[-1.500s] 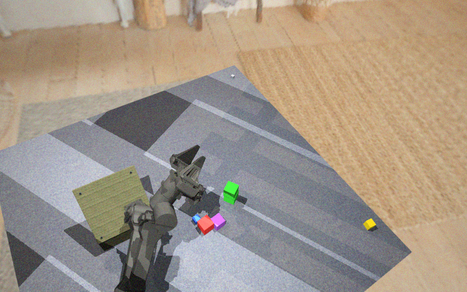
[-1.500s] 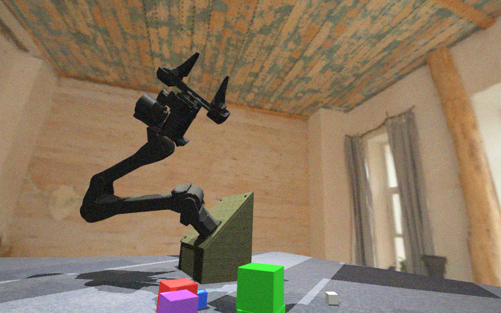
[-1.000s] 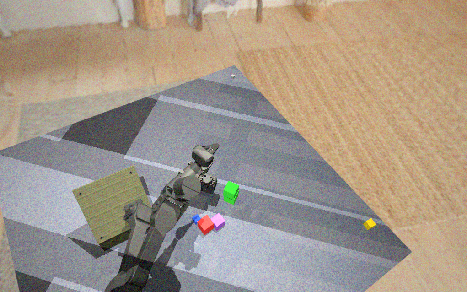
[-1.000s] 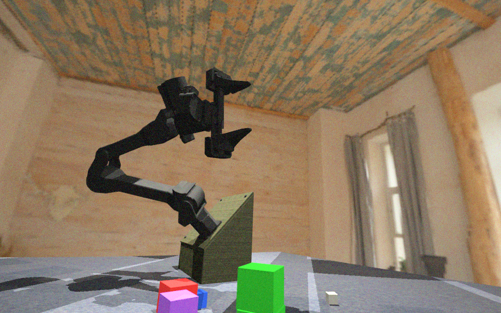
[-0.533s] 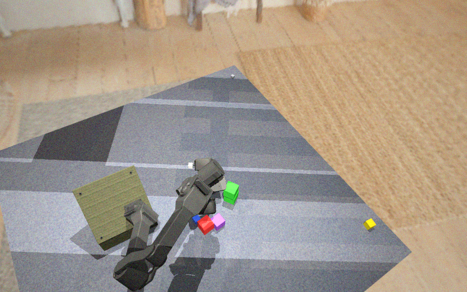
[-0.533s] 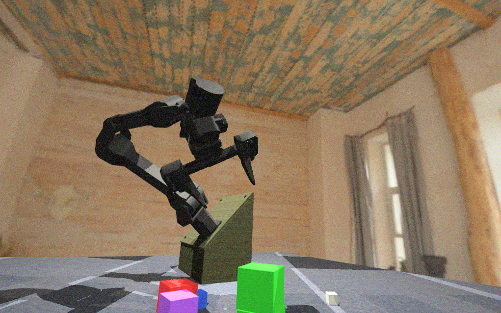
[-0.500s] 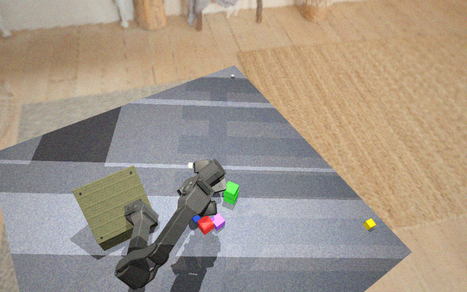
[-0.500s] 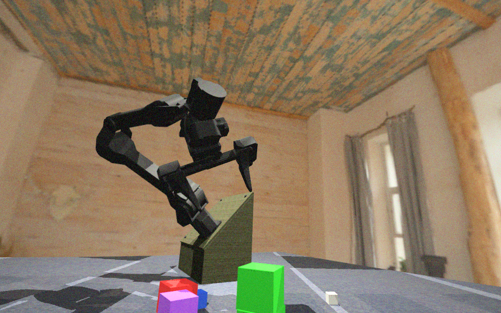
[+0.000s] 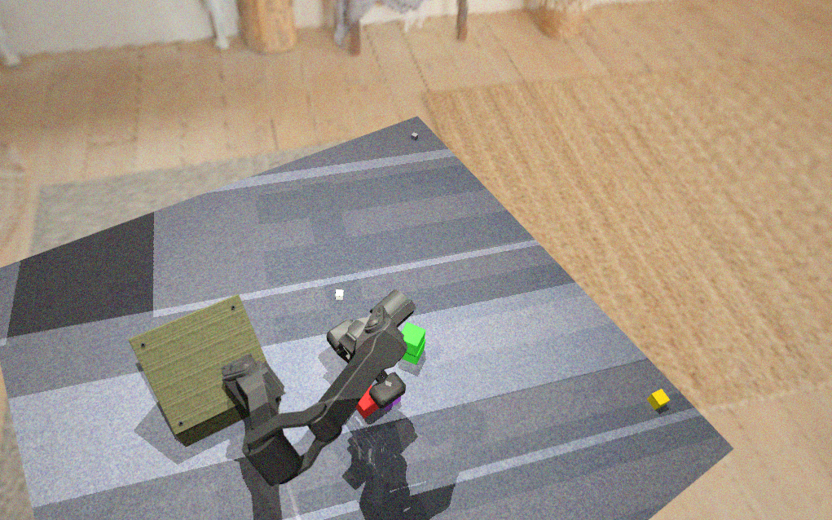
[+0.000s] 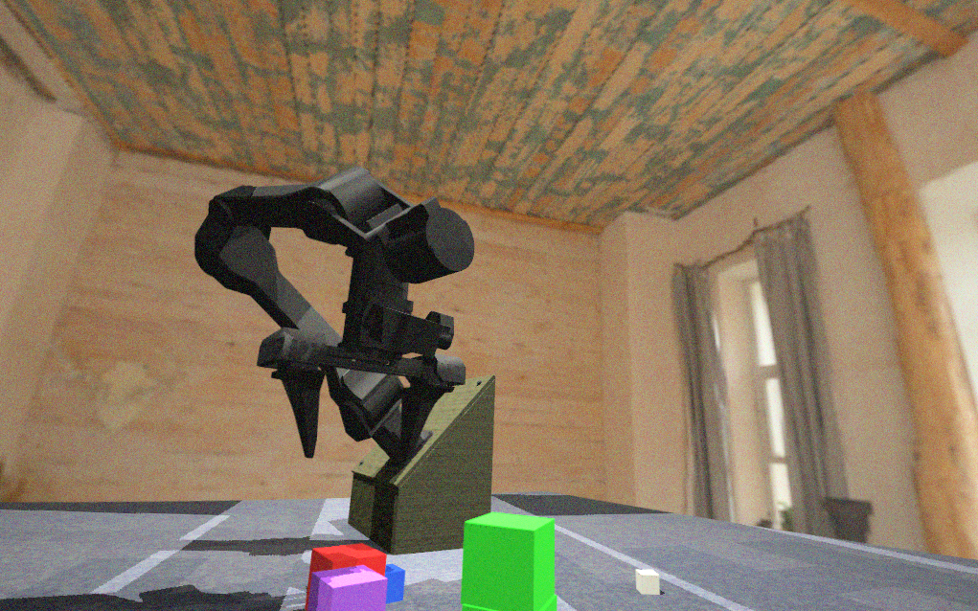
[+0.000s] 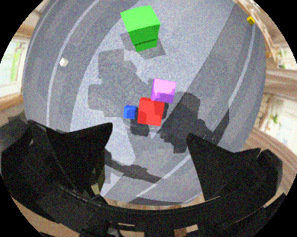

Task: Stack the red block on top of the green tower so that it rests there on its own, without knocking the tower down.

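Observation:
The red block (image 9: 366,405) (image 10: 348,556) (image 11: 151,112) lies flat on the table, partly hidden by the arm in the top view. The green tower (image 9: 412,336) (image 10: 508,562) (image 11: 144,24) stands upright, with a seam low on its side, apart from the red block. My gripper (image 10: 355,458) (image 11: 151,132) is open and empty. It points down and hangs well above the table, with the red block just ahead of the fingertips in the wrist view. Its fingers are mostly hidden in the top view.
A purple block (image 9: 394,403) (image 10: 352,591) (image 11: 163,90) is close beside the red block, tower side. A smaller blue block (image 10: 395,583) (image 11: 130,112) is on another side. A white cube (image 9: 339,294) (image 10: 648,581) (image 11: 63,62), yellow cube (image 9: 658,398) (image 11: 251,20) and wooden arm base (image 9: 192,362) (image 10: 454,478) stand farther off.

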You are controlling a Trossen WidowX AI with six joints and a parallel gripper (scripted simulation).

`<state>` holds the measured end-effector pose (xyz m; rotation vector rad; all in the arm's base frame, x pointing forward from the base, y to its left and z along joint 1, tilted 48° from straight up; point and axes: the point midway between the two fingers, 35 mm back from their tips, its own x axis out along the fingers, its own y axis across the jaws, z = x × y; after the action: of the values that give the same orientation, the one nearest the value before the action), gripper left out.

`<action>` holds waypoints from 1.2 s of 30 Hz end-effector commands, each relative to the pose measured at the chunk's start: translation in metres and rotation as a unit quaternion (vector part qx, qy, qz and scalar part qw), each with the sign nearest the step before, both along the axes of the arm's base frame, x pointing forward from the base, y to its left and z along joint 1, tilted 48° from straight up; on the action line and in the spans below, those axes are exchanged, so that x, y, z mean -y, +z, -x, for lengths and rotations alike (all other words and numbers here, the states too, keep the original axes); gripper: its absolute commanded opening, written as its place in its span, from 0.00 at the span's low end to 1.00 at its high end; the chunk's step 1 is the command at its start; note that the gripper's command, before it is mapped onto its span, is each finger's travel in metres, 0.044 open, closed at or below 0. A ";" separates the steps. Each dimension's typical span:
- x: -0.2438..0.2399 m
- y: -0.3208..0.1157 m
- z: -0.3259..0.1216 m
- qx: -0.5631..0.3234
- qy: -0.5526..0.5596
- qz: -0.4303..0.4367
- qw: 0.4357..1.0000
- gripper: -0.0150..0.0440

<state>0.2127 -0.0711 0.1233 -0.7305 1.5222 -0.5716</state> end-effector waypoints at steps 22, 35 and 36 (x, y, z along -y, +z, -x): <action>0.051 -0.045 0.001 -0.006 0.003 0.004 1.000 1.00; 0.066 -0.059 0.000 -0.006 0.003 0.003 1.000 1.00; 0.068 -0.060 0.000 -0.006 0.003 0.003 1.000 1.00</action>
<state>0.2129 -0.1362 0.0667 -0.7437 1.5261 -0.5745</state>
